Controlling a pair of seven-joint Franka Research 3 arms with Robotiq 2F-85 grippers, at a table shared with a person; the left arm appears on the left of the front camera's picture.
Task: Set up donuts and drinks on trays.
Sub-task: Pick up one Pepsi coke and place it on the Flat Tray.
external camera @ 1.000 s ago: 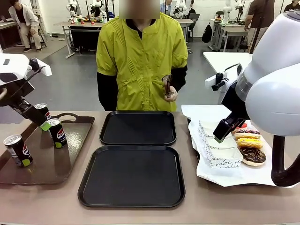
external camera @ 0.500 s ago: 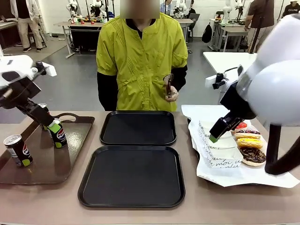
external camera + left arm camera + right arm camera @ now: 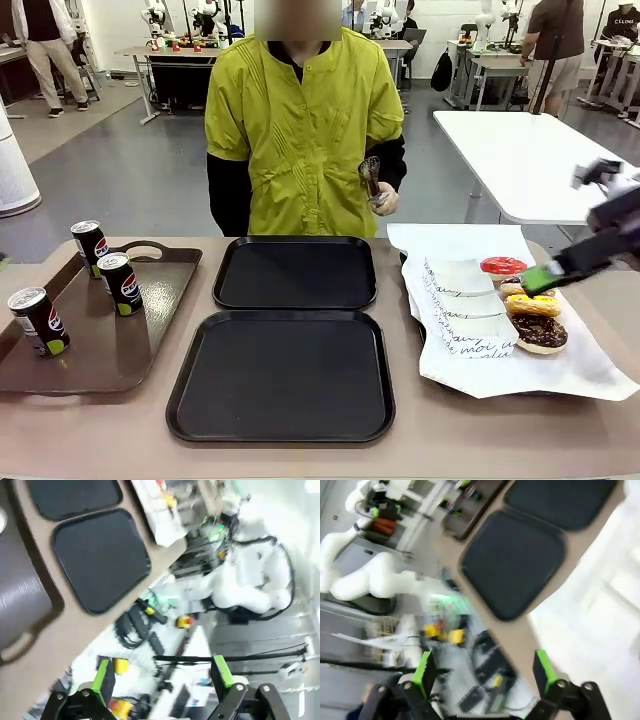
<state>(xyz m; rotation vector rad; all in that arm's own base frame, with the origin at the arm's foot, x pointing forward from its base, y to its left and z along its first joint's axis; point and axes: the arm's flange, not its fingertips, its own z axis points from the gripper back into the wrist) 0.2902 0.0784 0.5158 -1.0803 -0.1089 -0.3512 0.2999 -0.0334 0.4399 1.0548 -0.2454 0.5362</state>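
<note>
The trays are left bare mid-table for loading. Cans are staged on the brown tray and donuts on paper, seemingly within each arm's reach. Left gripper and right gripper are held spread wide, empty.

Left gripper gapes empty, 2 trays beyond.

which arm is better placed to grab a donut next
Right, probably. The right claw hovers open beside the donuts on the white paper; the left claw, also open, is off across both trays.
</note>
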